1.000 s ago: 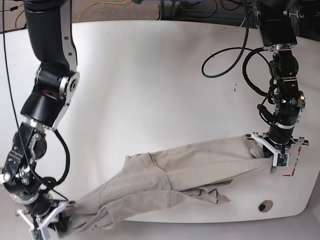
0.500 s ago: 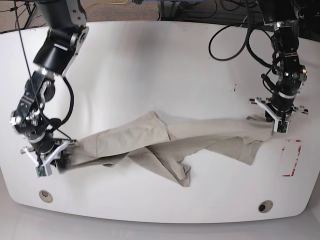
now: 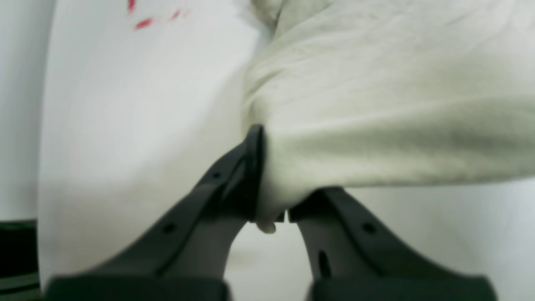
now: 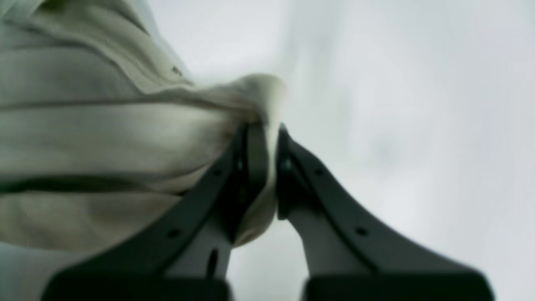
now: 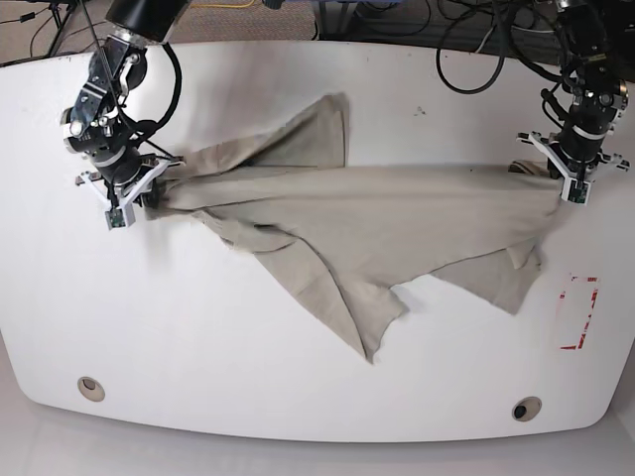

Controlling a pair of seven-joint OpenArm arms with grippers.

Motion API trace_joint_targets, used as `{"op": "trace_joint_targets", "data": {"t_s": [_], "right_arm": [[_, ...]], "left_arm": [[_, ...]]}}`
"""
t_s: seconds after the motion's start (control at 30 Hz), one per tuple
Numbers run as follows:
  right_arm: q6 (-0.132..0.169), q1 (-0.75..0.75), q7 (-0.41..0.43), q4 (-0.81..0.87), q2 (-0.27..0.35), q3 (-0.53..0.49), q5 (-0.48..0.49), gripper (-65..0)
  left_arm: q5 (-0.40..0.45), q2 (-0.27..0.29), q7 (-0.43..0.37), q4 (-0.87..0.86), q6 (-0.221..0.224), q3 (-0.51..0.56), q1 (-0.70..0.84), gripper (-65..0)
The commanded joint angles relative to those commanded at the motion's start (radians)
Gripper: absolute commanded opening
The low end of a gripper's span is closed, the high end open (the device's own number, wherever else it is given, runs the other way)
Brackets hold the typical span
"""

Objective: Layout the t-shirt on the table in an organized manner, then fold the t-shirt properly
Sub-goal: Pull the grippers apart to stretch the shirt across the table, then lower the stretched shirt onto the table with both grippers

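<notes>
both wrist views blurred, t-shirt (image 3: 376, 104) cut off at frame edges

T-shirt (image 5: 367, 223) on table (image 5: 298, 89) (spanning gripper to gripper).

T-shirt (image 5: 397, 213): plain beige-grey, soft, unprinted. It is stretched in a wide band across the far half of the table (image 5: 298, 89), pinched at both ends. It is not flat: one flap is pointed toward the far edge, two creased points are trailed toward the near edge. Table: glossy white, red-outlined mark near the right edge, grey grommets near the front corners.
</notes>
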Motion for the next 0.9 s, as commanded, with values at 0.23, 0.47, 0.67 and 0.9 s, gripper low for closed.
{"op": "trace_joint_targets", "data": {"t_s": [0.23,0.47,0.67,0.9], "right_arm": [[0.000,-0.052,0.000,0.028,-0.034,-0.002,-0.006,-65.0],[-0.002,-0.086,0.000,0.028,-0.032,0.000,-0.008,-65.0],[-0.006,-0.097,0.000,0.029,-0.031,0.000,-0.008,-64.2],[-0.008,-0.112,-0.002,0.043,-0.032,0.000,-0.009,-32.0]], "left_arm": [[0.000,0.000,0.000,0.005,0.000,-0.002,0.038,-64.4],[0.002,0.000,0.002,0.005,0.000,-0.002,0.048,-64.0],[0.002,0.000,0.020,0.003,-0.002,-0.002,0.049,-63.7],[0.002,0.000,0.078,0.003,-0.068,0.000,0.046,-56.1]]}}
